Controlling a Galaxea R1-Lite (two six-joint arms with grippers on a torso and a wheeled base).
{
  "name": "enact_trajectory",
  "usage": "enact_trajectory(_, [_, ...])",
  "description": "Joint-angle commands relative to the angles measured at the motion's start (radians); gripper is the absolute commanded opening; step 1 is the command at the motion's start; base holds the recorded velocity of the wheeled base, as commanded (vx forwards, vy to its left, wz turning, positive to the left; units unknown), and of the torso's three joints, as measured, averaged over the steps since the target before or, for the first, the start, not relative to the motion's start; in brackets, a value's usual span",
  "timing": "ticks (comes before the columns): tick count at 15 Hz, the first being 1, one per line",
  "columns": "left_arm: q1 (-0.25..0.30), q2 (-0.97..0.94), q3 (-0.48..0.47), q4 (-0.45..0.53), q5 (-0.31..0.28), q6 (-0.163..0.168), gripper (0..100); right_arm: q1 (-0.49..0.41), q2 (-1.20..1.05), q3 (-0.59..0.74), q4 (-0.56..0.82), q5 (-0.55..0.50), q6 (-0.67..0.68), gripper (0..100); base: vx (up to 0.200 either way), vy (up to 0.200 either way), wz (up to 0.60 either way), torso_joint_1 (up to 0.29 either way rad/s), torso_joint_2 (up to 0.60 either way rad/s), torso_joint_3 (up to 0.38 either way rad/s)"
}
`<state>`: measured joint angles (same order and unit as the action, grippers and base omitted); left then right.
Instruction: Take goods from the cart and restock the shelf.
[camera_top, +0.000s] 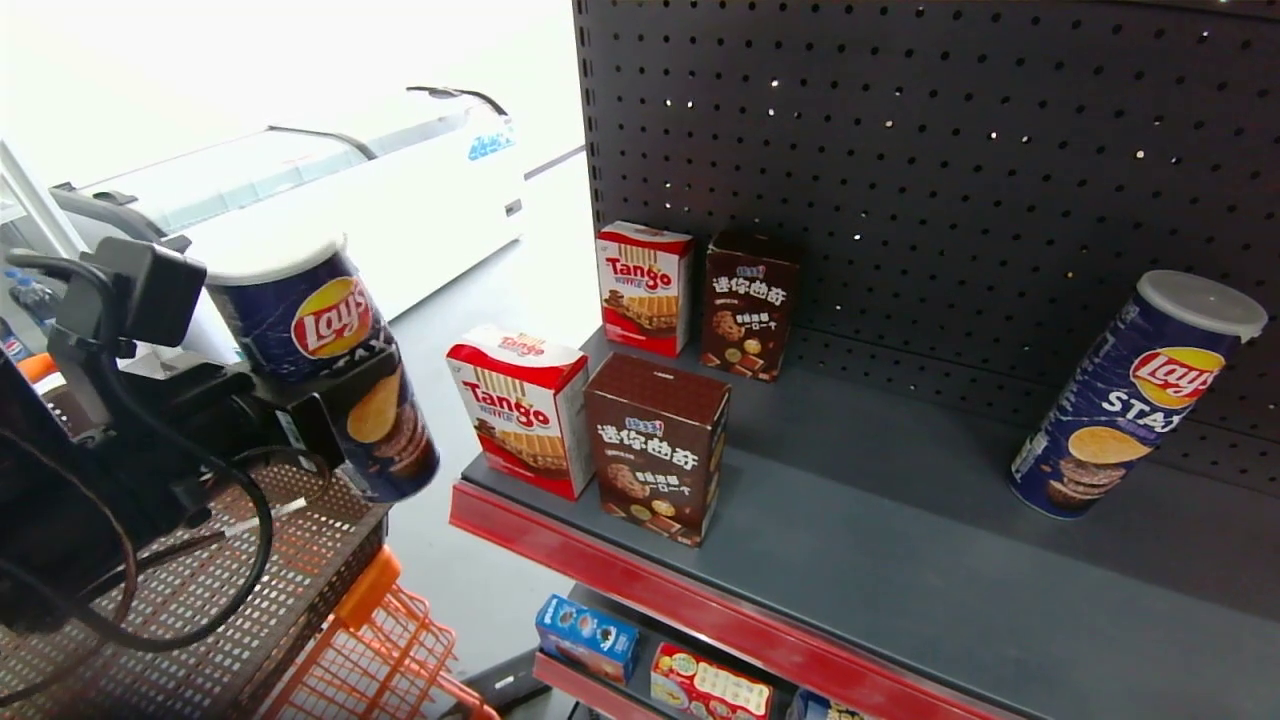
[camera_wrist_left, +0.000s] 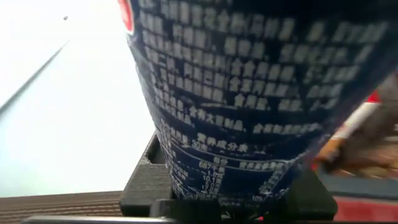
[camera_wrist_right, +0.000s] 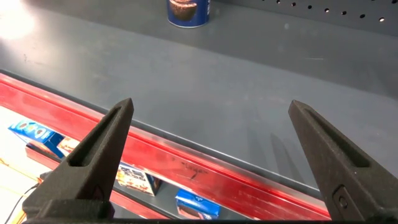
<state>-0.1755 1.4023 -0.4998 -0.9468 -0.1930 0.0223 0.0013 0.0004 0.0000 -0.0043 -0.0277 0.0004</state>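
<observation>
Head view, item one — chip can (camera_top: 320, 370), blue, lid up, long axis near upright and leaning a little. We log it pinched at mid-body by the left jaws, above the orange cart (camera_top: 400, 640), off the shelf's left end. Item two — shelf (camera_top: 900, 540): bare grey board lies to the can's right, between the biscuit boxes (camera_top: 655, 450) at the left end and a second chip can (camera_top: 1140, 395) standing near the back panel. Right jaws: spread wide, holding nothing, poised over the shelf's red front lip (camera_wrist_right: 205, 165). We judge the left arm does the placing; the can must travel rightward past the boxes and land base first.
</observation>
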Motion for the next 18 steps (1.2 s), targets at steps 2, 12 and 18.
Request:
enact_trajectory(2, [-0.071, -0.138, -0.002, 0.161, -0.074, -0.032, 0, 0.0, 0.0, 0.0, 0.0, 0.0, 0.0, 100, 0.0, 0.0, 0.0, 0.0, 0.0, 0.0])
enact_trajectory(12, [-0.179, -0.154, 0.007, 0.204, -0.155, -0.007, 0, 0.0, 0.0, 0.0, 0.0, 0.0, 0.0, 100, 0.0, 0.0, 0.0, 0.0, 0.0, 0.0])
enact_trajectory(18, [-0.275, -0.198, 0.063, 0.195, -0.284, -0.005, 0, 0.0, 0.0, 0.0, 0.001, 0.008, -0.003, 100, 0.0, 0.0, 0.0, 0.0, 0.0, 0.0])
